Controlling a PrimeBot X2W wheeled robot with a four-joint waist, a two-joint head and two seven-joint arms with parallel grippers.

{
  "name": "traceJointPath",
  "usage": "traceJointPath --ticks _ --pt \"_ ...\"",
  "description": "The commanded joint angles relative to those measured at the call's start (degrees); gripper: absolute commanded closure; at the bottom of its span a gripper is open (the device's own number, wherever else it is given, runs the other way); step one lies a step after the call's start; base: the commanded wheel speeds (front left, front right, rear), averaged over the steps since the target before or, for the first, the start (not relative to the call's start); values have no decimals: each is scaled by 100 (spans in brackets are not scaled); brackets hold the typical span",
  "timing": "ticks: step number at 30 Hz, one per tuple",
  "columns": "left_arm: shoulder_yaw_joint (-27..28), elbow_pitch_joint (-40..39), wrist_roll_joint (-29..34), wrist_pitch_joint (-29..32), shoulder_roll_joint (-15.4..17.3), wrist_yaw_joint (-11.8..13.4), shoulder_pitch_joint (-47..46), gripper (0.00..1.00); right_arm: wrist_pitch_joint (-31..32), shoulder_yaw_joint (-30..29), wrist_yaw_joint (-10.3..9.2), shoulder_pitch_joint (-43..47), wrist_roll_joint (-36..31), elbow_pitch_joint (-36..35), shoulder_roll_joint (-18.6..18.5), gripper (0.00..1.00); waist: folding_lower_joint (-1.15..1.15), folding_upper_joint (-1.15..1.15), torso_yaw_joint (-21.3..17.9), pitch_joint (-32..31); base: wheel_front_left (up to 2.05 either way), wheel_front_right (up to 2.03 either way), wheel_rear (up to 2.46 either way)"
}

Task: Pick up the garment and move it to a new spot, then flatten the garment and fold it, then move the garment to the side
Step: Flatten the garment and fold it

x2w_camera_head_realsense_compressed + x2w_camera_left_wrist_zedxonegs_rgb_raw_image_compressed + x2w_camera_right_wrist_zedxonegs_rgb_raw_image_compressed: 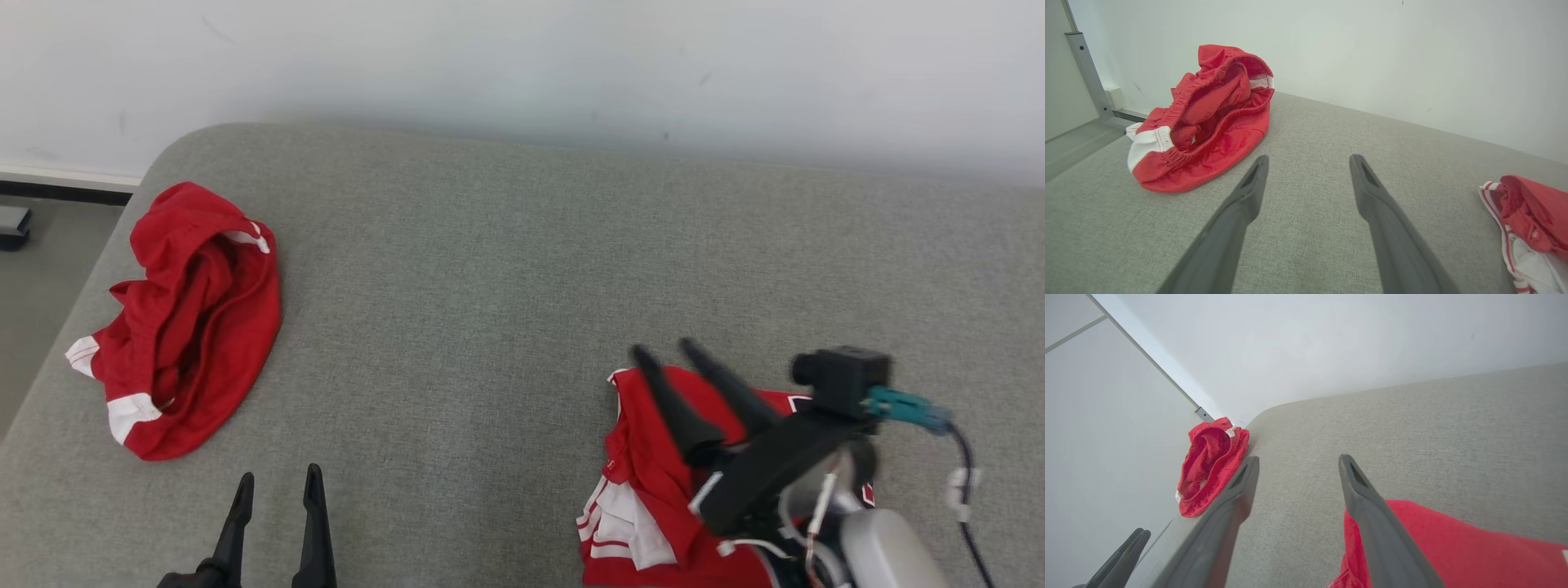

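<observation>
A folded red garment (653, 490) with white stripes lies on the grey padded surface (490, 286) at the near right. It also appears at the right edge of the left wrist view as the garment (1531, 208), and beneath a finger in the right wrist view as the garment (1453, 547). My right gripper (665, 349) hovers over the garment's far left corner, open, with nothing between its fingers (1298, 458). Near the front edge at the left, my left gripper (279, 474) is open and empty (1309, 157), well away from the garment.
A second red garment (188, 327), crumpled with white trim, lies at the surface's far left edge (1208, 122) (1208, 469). A white wall runs behind. Floor (33, 278) shows beyond the left edge. Bare grey surface separates the two garments.
</observation>
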Motion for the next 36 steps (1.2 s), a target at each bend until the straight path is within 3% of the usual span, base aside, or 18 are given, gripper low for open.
traceJointPath --ticks 1,10,18,19,20,22,36 --pt "14 -20 27 -17 -4 5 43 0 -21 -60 -14 110 -65 -10 -28 0 0 0 -26 -8 0 0 0" --pt "12 -20 3 -17 -4 8 38 0 -441 -1537 -14 849 -1184 -365 -16 0 0 0 -109 -69 0 0 0" --pt "15 -34 -9 -17 -5 11 43 0 -1212 -1840 -14 1324 -2081 107 -16 0 0 0 -181 -75 0 0 0" --pt "14 -34 -8 -17 -5 8 37 0 -1285 -1762 -13 1339 -2170 227 -14 22 0 0 -185 -72 0 0 0" --pt "10 -34 -7 -17 -5 5 32 0 -1331 -1706 -14 1346 -2231 353 -14 62 0 0 -186 -67 0 0 0" --pt "-6 -23 1 -17 -5 -2 13 0 -1426 -1549 -14 1321 -2373 592 -18 100 0 0 -178 -61 0 0 0" --pt "-40 35 -5 -17 -5 11 3 0 -1641 -233 -14 887 -2655 1851 -18 100 0 0 -64 -95 0 0 0"
